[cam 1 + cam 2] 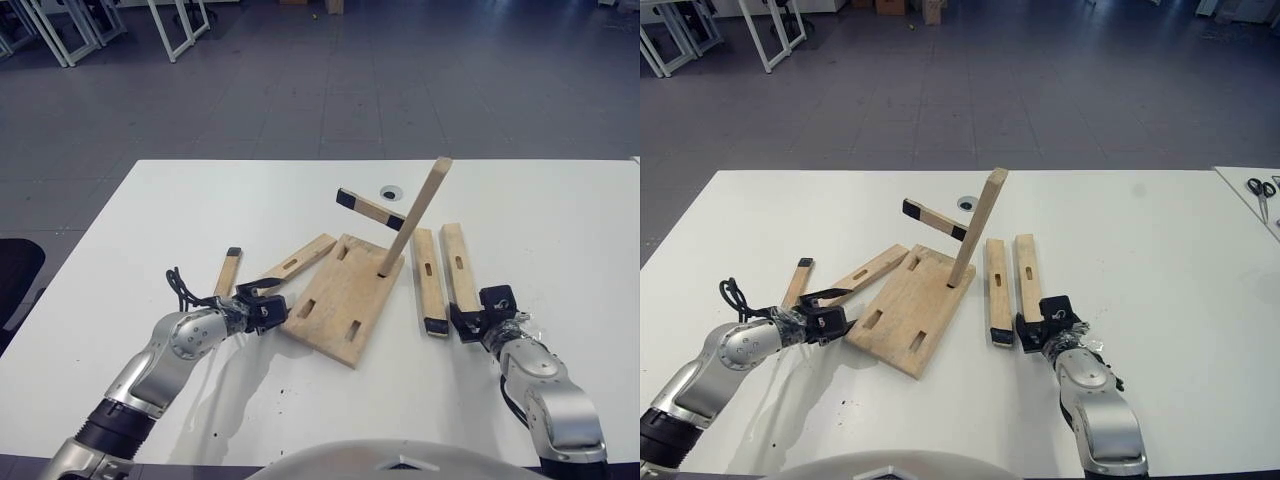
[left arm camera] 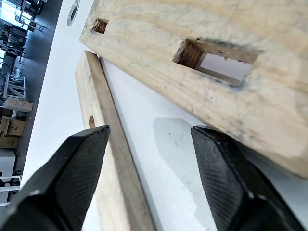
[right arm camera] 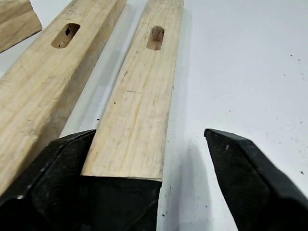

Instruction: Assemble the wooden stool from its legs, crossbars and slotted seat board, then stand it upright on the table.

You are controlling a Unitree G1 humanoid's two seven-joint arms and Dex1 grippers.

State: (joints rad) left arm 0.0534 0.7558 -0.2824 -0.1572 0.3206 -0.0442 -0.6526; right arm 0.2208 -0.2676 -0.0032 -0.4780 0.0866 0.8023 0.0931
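In the head view, you are looking at the slotted seat board [image 1: 335, 300] lying flat on the table [image 1: 150, 220], with a tilted leg [image 1: 415, 215] standing in its far slot. Your left gripper [image 1: 274, 306] is sitting at the board's left edge. Your right gripper [image 1: 478, 316] is sitting at the near end of the outer leg [image 1: 457, 262].

In the left wrist view, the fingers [image 2: 72, 178] are gaping apart, holding nothing, with the board to one side and a flat leg [image 2: 89, 91] to the other.

In the right wrist view, the fingers [image 3: 240, 173] are spreading around the outer leg's end without clamping it.
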